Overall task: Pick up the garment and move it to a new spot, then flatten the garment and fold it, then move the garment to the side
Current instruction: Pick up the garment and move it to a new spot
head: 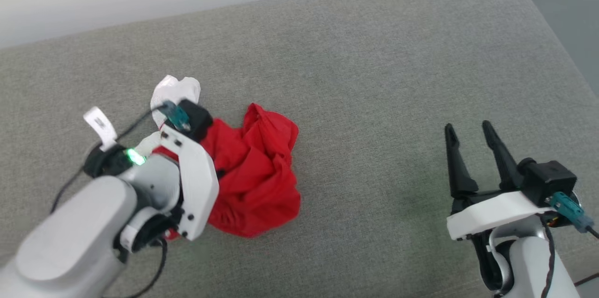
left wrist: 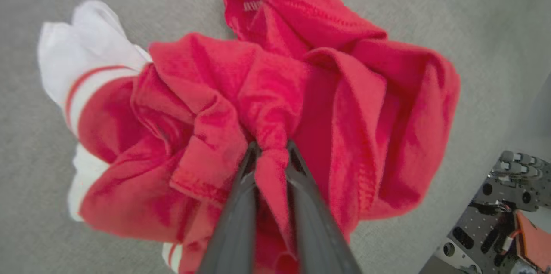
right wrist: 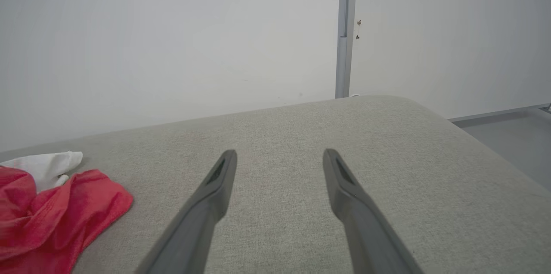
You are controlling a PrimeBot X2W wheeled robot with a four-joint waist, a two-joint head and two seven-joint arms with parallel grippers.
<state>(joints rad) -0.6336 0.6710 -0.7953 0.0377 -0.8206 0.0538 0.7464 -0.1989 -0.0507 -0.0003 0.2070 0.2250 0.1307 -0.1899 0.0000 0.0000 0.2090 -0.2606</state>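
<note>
**A:** So, what takes up the most room?

**B:** The grey fabric cushion. Above it, the pale wall shows at the back of the head view.

**A:** And the garment?

**B:** The garment lies in a crumpled red heap on the cushion, at about 9 o'clock from the middle of the head view. A white sleeve pokes out at the heap's 11 o'clock.

**A:** The arms?

**B:** The left arm shows at 8 o'clock, its wrist over the heap's 9 o'clock side. In the left wrist view the left jaws are almost closed, pinching a bunched ridge of red cloth between the two dark fingers. The right arm stands at 4 o'clock, well apart from the garment. The right jaws are spread wide with nothing between them, pointing toward 12 o'clock over the cushion.

**A:** Anything smaller?

**B:** A green light glows on the left wrist, with a white tag at its 11 o'clock. In the left wrist view a small sewn label sits in the red hem at 12 o'clock.
</note>
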